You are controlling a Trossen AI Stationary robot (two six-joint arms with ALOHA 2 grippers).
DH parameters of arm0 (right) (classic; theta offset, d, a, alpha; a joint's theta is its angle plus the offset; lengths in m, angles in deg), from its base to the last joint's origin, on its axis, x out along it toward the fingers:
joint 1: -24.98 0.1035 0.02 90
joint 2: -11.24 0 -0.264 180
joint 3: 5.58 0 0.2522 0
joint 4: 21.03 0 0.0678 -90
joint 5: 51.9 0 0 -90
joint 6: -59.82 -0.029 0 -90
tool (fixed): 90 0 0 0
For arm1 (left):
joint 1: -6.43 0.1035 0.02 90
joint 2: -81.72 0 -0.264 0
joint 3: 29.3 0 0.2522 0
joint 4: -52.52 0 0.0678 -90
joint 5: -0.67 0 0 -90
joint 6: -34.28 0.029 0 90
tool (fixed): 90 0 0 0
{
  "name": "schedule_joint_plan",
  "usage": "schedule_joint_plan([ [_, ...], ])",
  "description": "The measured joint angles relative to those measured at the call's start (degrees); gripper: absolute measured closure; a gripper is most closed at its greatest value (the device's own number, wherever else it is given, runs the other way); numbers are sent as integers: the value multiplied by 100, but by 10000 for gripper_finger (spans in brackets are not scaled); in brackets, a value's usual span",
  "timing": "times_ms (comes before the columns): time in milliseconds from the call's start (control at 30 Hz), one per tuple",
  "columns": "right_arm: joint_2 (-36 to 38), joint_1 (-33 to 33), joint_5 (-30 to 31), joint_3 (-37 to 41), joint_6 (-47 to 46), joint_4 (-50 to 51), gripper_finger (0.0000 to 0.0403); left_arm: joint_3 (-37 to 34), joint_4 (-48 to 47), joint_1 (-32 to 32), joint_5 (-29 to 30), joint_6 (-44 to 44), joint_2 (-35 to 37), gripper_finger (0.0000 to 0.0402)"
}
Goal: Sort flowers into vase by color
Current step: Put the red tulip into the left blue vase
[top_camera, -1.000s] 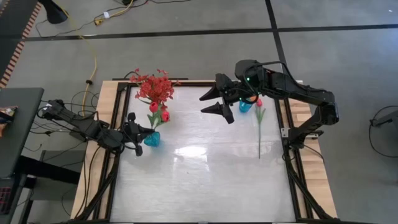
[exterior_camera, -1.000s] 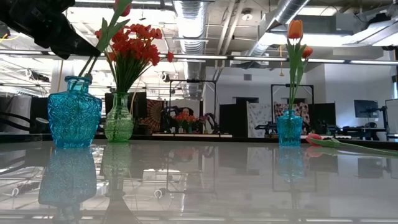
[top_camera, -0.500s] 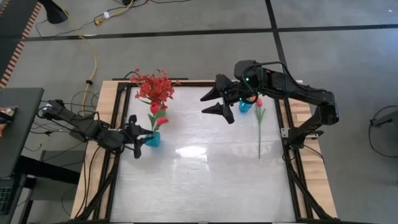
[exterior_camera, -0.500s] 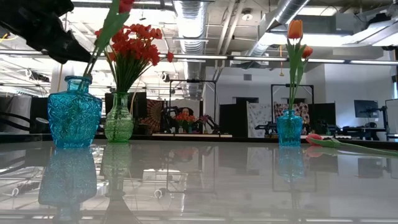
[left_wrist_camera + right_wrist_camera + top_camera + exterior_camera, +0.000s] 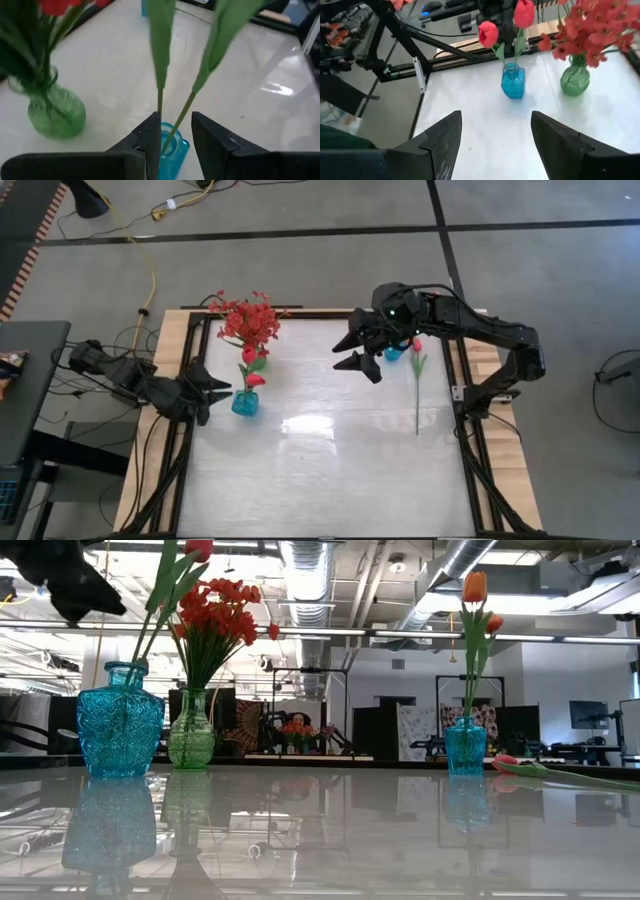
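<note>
High view: left gripper (image 5: pixel 207 392) at the table's (image 5: pixel 330 470) left edge, fingers slightly apart, clear of the blue vase (image 5: pixel 244 402) just beside it; two red-pink tulips (image 5: pixel 250 366) standing in that vase. Green vase (image 5: pixel 247 346) with bushy red sprays (image 5: pixel 252 318) farther back. Right gripper (image 5: pixel 359 352) raised over the far centre, fingers wide apart, empty; small blue vase (image 5: pixel 394 351) partly hidden behind it. One red-pink tulip (image 5: pixel 417 380) lying flat near the right edge. Low view: orange tulips (image 5: pixel 474 590) upright in small blue vase. Left wrist view: two green stems (image 5: pixel 177 117) rising between parted fingers (image 5: pixel 216 141), apparently untouched. Right wrist view: open fingers (image 5: pixel 566 142) facing the blue and green vases.
</note>
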Motion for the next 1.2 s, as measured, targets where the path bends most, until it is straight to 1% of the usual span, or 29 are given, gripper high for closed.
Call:
schedule_joint_plan([
  [133,0,191,-2,0,-332,173,138,455,-545,0,-242,-745,-2,306],
  [233,0,382,-3,0,-645,554,138,753,-629,0,-653,-1144,-20,306],
  [367,0,738,-6,0,-1131,1540,138,920,-629,0,-1320,-1691,-34,306],
  [433,0,946,-46,0,-1418,2177,138,923,-629,0,-1534,-1871,-33,305],
  [533,0,1279,-52,1,-1973,3144,138,921,-632,0,-1682,-1923,-82,305],
  [633,100,1602,-57,259,-2594,3532,138,921,-626,0,-1717,-2001,-182,305],
  [733,499,1837,129,982,-3349,3460,138,921,-620,0,-1796,-2031,-312,305],
  [833,1203,1816,667,1976,-4021,3249,138,921,-618,-1,-1979,-1926,-474,305],
  [1000,2409,1304,1718,3931,-5208,2549,138,921,-612,-2,-1955,-1725,-767,305],
  [1100,2898,985,1958,5001,-5617,2009,138,920,-566,-2,-1913,-1645,-998,305],
  [1200,3079,795,2223,5881,-6004,1338,138,914,-364,-2,-2036,-1489,-1203,305],
])
